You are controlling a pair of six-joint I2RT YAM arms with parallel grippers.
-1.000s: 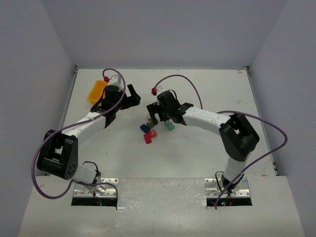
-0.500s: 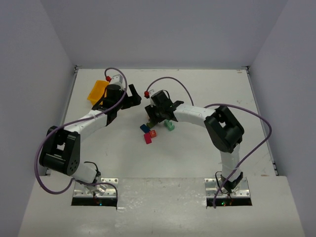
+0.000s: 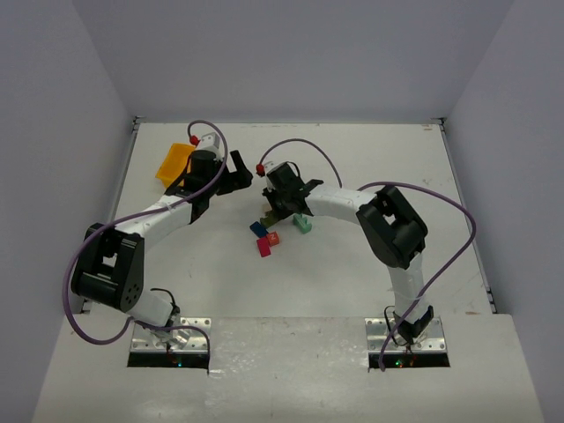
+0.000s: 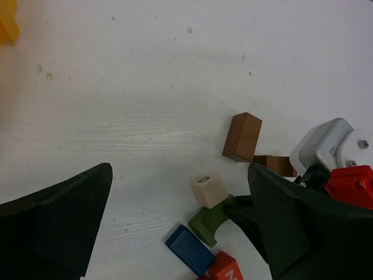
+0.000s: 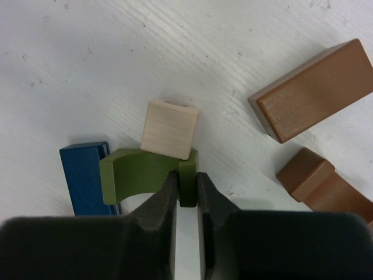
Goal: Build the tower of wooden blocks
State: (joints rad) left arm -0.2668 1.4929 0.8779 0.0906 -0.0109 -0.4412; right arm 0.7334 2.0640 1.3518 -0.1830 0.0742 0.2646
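The wooden blocks lie loose in the middle of the table. My right gripper is shut on one leg of the olive arch block, which rests on the table. A tan cube touches the arch's far side and a blue block lies to its left. Two brown blocks lie to the right. From above, the right gripper is over the cluster with teal, orange and red blocks nearby. My left gripper is open above the table, holding nothing.
A yellow-orange tray stands at the back left, behind the left arm; its corner shows in the left wrist view. The right arm's white wrist and red connector sit close to the left gripper's right finger.
The right gripper has gone from open to shut on the olive arch's leg, and the right arm's elbow has swung left. The left arm has hardly moved.
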